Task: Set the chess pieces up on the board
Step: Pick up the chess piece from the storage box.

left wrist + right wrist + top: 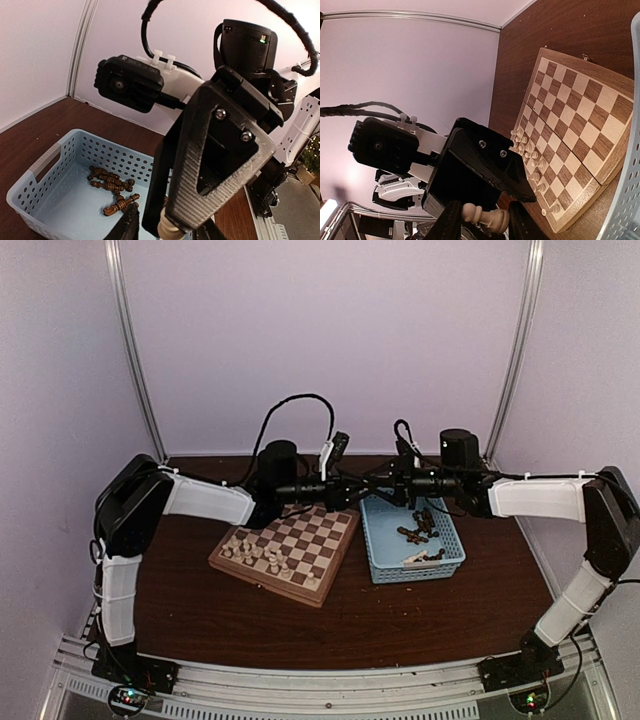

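Above the gap between the board and the basket, toward its 12 o'clock end, the right claw and the left claw meet tip to tip in the air. The right claw reaches in from 3 o'clock and is clamped on a cream piece. The piece lies sideways between its two fingers, well clear of the bench.

The left claw comes in from 9 o'clock with a finger on either side of that same piece. In its own wrist view only the piece's pale end shows, tucked under the right claw's ribbed pad. Whether the left fingers press on the piece or stand just off it I cannot tell.

The board lies a little turned near the middle of the bench, slightly toward 9 o'clock. Cream pieces stand upright in two rough rows along its 7 o'clock edge.

The basket sits just beside the board on its 3 o'clock side. Dark pieces lie in a loose heap toward the basket's 1 o'clock part. One pale piece lies flat near the middle of its 6 o'clock side
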Robot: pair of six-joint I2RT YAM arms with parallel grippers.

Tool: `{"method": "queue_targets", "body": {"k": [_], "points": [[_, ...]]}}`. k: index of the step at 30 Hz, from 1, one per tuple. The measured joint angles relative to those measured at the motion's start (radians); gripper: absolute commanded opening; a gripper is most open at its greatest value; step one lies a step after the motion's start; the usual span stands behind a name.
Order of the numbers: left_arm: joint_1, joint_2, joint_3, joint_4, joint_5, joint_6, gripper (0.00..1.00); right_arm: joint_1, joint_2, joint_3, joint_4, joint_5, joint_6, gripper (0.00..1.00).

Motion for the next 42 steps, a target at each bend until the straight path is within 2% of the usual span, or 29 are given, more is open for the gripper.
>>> {"method": "queue_targets", "body": {"k": [5, 10, 15, 22, 29, 32, 37, 42], "points": [[0.0, 0.006, 0.001, 0.012, 0.001, -0.01, 0.12, 0.002, 0.0, -0.001, 0.019, -0.013, 0.003, 0.34], [0.005, 0.006, 0.003, 0.018, 0.008, -0.028, 0.07, 0.001, 0.0, -0.007, 0.04, -0.023, -0.005, 0.37], [0.004, 0.006, -0.002, 0.014, 0.003, -0.027, 0.03, 0.001, 0.0, -0.012, 0.061, -0.029, -0.002, 0.65], [-0.001, -0.011, -0.057, 0.019, -0.024, -0.021, 0.02, 0.005, -0.004, -0.029, 0.085, -0.046, 0.0, 0.85], [-0.012, -0.101, -0.151, 0.02, -0.053, -0.013, 0.02, 0.016, -0.025, -0.051, 0.139, -0.111, -0.009, 0.87], [0.008, -0.172, -0.211, 0.01, -0.061, 0.006, 0.03, -0.013, -0.042, -0.054, 0.12, -0.102, -0.063, 0.88], [0.032, -0.277, -0.252, -0.016, -0.072, 0.03, 0.03, -0.035, -0.057, -0.024, -0.051, -0.088, -0.251, 0.88], [0.032, -0.33, -0.282, -0.052, -0.076, 0.053, 0.04, -0.034, -0.071, -0.011, -0.144, -0.106, -0.377, 0.87]]}}
